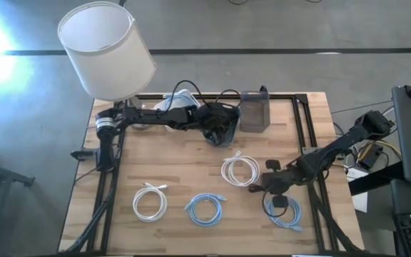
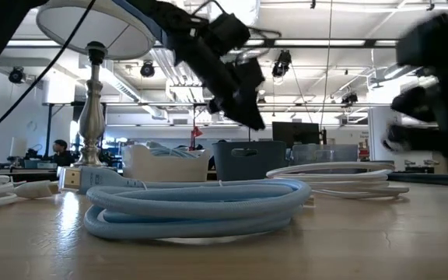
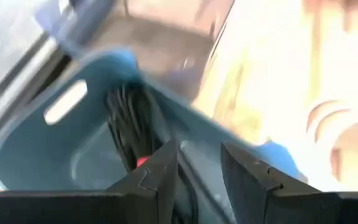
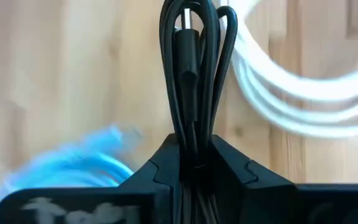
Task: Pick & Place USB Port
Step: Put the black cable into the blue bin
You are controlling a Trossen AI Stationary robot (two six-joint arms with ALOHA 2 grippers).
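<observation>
My right gripper [image 4: 194, 155] is shut on a bundle of black USB cable [image 4: 191, 74]. It hovers over the table's near right part [image 1: 261, 187], between a white coil [image 1: 239, 170] and a light-blue coil [image 1: 285, 212]. My left gripper [image 3: 199, 168] is open. It hangs over the grey-blue bin [image 1: 254, 113] at the table's far edge, with nothing between its fingers. Black cables [image 3: 126, 121] lie inside the bin [image 3: 36, 143]. In the low view the left gripper [image 2: 239, 93] is above the bin [image 2: 247, 159]. My right gripper pinches the black cable bundle between its two fingers, several strands together [image 4: 191, 146]. The loops and a plug [image 4: 188, 46] stick out forward past the fingertips, along the fingers. The bundle is above the wooden table; how far clear of it I cannot tell.
On the near half lie a second white coil [image 1: 150, 202] and a second light-blue coil [image 1: 205, 208]. A lamp with a white shade [image 1: 105, 46] stands at the far left corner. A white bowl with cables [image 1: 173, 103] sits beside the bin. A black frame rail [image 1: 302, 128] runs along the right side.
</observation>
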